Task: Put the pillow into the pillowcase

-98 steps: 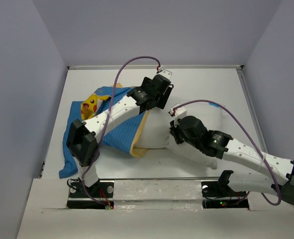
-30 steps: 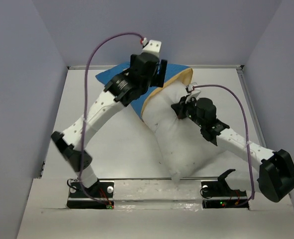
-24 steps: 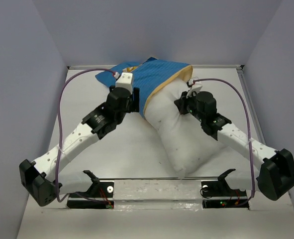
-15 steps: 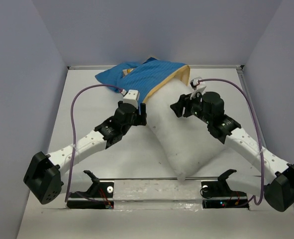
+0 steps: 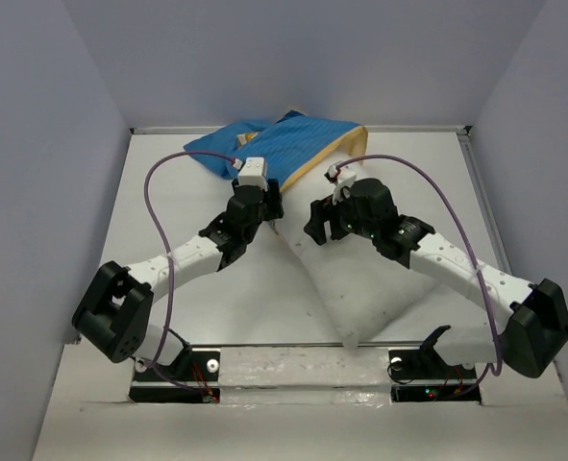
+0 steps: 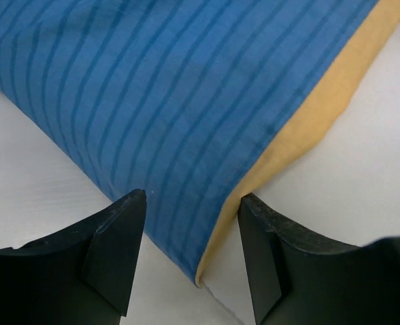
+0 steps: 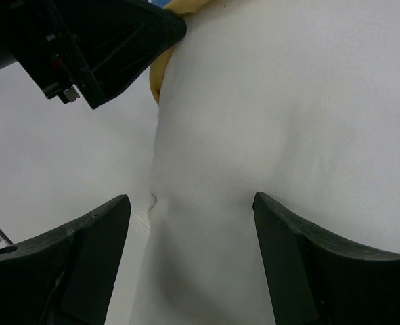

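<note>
1. My view has the pillowcase (image 6: 186, 101) blue with thin darker-blue stripes, its other face mustard yellow
2. The pillow (image 7: 287, 122) reads plain white to me, no pattern
3. The left gripper (image 6: 189, 230) and right gripper (image 7: 189, 237) both show black fingers
4. The cables (image 5: 181, 157) are purple
5. The table (image 5: 168, 211) is white, and I see the walls (image 5: 34, 192) pale lavender-grey
</note>
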Controlling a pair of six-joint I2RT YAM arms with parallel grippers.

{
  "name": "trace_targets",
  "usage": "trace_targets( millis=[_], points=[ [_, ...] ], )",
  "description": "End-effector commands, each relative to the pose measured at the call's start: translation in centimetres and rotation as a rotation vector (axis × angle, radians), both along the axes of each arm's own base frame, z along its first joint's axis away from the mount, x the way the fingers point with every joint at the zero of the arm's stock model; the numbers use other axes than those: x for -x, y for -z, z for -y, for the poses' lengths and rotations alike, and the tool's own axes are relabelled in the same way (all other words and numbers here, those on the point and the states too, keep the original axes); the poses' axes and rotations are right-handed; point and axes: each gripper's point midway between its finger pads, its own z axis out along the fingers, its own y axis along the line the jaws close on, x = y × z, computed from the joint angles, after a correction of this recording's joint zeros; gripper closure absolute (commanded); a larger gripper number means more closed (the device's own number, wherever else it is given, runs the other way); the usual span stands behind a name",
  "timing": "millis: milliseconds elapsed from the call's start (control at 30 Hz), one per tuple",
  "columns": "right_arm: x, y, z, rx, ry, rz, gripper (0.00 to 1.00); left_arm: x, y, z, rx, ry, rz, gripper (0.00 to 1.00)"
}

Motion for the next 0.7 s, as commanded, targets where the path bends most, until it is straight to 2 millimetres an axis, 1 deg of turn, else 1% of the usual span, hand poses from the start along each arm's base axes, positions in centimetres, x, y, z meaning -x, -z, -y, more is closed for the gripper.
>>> trace_targets(
  millis=[0, 33, 67, 100, 133, 167, 200, 233, 267, 300, 333, 367, 400, 433, 467, 500, 533, 567, 600, 633, 667],
  points=[
    [-1.4, -2.6, -1.0, 0.034, -0.009, 0.088, 0.18, -2.5, -3.5, 0.3, 0.067, -0.020, 0.118, 0.37],
    [-1.7, -2.3, -0.8, 0.063, 0.001, 0.086, 0.14, -2.6, -3.4, 0.5, 0.069, -0.003, 0.118, 0.39],
    [-2.4, -1.6, -0.6, 0.098, 0.026, 0.083, 0.11, -2.7, -3.3, 0.7, 0.070, 0.002, 0.116, 0.43],
    [-3.0, -1.6, -0.3, 0.128, 0.041, 0.100, 0.11, -2.8, -3.2, 0.7, 0.071, 0.003, 0.116, 0.54],
    [-3.7, -2.1, -0.3, 0.139, 0.057, 0.113, 0.09, -2.7, -3.2, 0.9, 0.080, 0.016, 0.117, 0.61],
    [-3.8, -2.0, -0.6, 0.153, 0.059, 0.113, 0.08, -2.5, -3.3, 1.1, 0.088, 0.024, 0.120, 0.68],
    [-4.2, -1.7, -0.6, 0.169, 0.067, 0.110, 0.08, -2.4, -3.6, 1.2, 0.098, 0.032, 0.126, 0.74],
    [-4.7, -0.5, -0.9, 0.196, 0.065, 0.092, 0.07, -2.1, -4.4, 1.4, 0.119, 0.044, 0.138, 0.81],
    [-5.2, -0.4, -1.3, 0.197, 0.067, 0.091, 0.04, -1.8, -4.8, 1.8, 0.139, 0.072, 0.141, 0.82],
    [-5.7, 0.2, -1.5, 0.211, 0.079, 0.080, 0.04, -1.3, -6.2, 2.0, 0.178, 0.090, 0.163, 0.82],
    [-6.3, 2.1, -2.0, 0.238, 0.080, 0.049, 0.04, -0.8, -6.8, 2.7, 0.196, 0.131, 0.168, 0.86],
    [-6.9, 2.6, -2.3, 0.237, 0.096, 0.039, 0.05, -0.5, -7.4, 3.0, 0.211, 0.149, 0.173, 0.89],
    [-7.5, 2.7, -2.8, 0.230, 0.107, 0.039, 0.09, -0.1, -8.5, 3.2, 0.237, 0.168, 0.186, 0.93],
    [-8.0, 4.0, -3.5, 0.221, 0.112, 0.010, 0.24, 0.7, -9.3, 4.2, 0.274, 0.217, 0.184, 1.00],
    [-8.4, 3.7, -4.2, 0.188, 0.115, 0.012, 0.37, 1.1, -10.0, 4.8, 0.289, 0.245, 0.189, 1.00],
    [-8.4, 3.6, -5.1, 0.133, 0.114, -0.005, 0.53, 1.6, -10.6, 5.3, 0.300, 0.271, 0.190, 1.00],
    [-9.0, 2.2, -6.2, 0.061, 0.110, 0.032, 0.82, 2.7, -11.6, 6.7, 0.328, 0.327, 0.190, 1.00],
    [-9.1, 1.6, -6.7, 0.024, 0.105, 0.042, 0.93, 3.5, -12.4, 7.4, 0.351, 0.365, 0.191, 1.00],
    [-9.2, 0.2, -7.1, -0.022, 0.101, 0.067, 1.00, 4.5, -13.4, 8.3, 0.375, 0.415, 0.196, 1.00],
    [-9.7, -1.5, -7.4, -0.089, 0.120, 0.109, 1.00, 5.8, -14.9, 9.6, 0.400, 0.482, 0.207, 1.00],
    [-9.9, -2.9, -7.3, -0.129, 0.143, 0.138, 1.00, 6.6, -15.9, 10.1, 0.418, 0.511, 0.218, 1.00]
  ],
)
